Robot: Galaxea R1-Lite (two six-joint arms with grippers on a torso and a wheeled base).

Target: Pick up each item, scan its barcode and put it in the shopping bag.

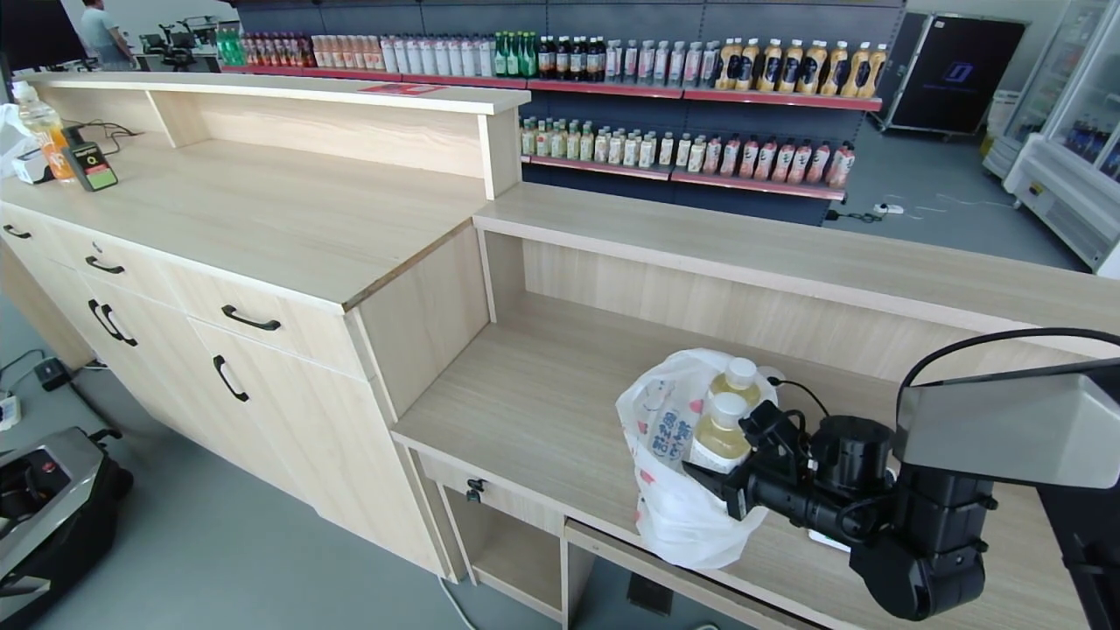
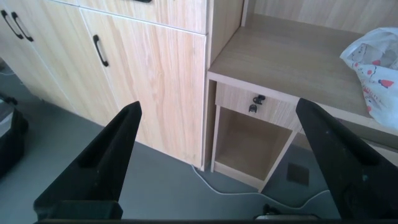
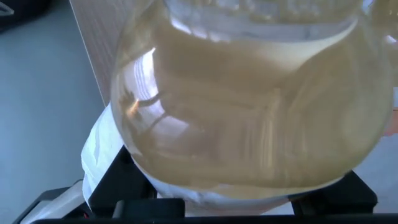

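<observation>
A shop floor with long dark shelving (image 1: 700, 96) full of drink bottles runs along the far side, and a light wooden worktop (image 1: 542, 394) stands before it, stepping up on the left to a higher wooden counter (image 1: 262, 219) over pale cabinet doors with black handles (image 1: 289, 411). Near the right end of the lower worktop sits a white printed plastic shopping bag (image 1: 669, 490), its mouth open. Two clear bottles of yellowish drink with white caps stand in it, the farther bottle (image 1: 739, 378) just behind the nearer bottle (image 1: 722, 433). The right gripper (image 1: 735, 457) is at the bag's mouth with its jaws clamped on the nearer bottle, whose pale liquid shows close in the right wrist view (image 3: 249, 112). The left gripper (image 2: 219, 102) hangs over the grey floor near the cabinets, jaws wide apart. On the far left of the high counter stand an orange-drink bottle (image 1: 41, 127) and a small black-and-green device (image 1: 90, 164).
</observation>
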